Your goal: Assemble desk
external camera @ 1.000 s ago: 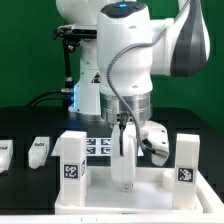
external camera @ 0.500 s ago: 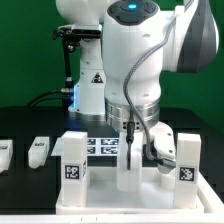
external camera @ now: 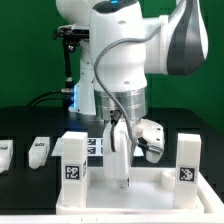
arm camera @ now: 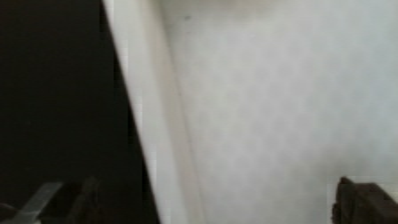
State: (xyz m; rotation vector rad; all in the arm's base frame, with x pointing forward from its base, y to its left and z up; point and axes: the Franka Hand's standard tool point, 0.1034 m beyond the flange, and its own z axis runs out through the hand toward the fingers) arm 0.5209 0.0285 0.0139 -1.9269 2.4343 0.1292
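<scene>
Over one edge of the white, rimmed rectangular plastic tabletop, which lies on the black bench, the robot's hand hangs open. In the wrist view the tabletop, its rim and the black bench fill the picture, with no leg between the two dark fingertips. The hand is spread wide and holds nothing.

No leg stands under the hand. Two tagged legs stand at the corners, the left leg and the right leg as the exterior view has them. Upright in their sockets, they look already fitted.

A loose leg lies on the bench toward the exterior view's left, within reach for a later step. The marker board lies flat behind the desk.

Judging by the wide hand, no leg is gripped now.
</scene>
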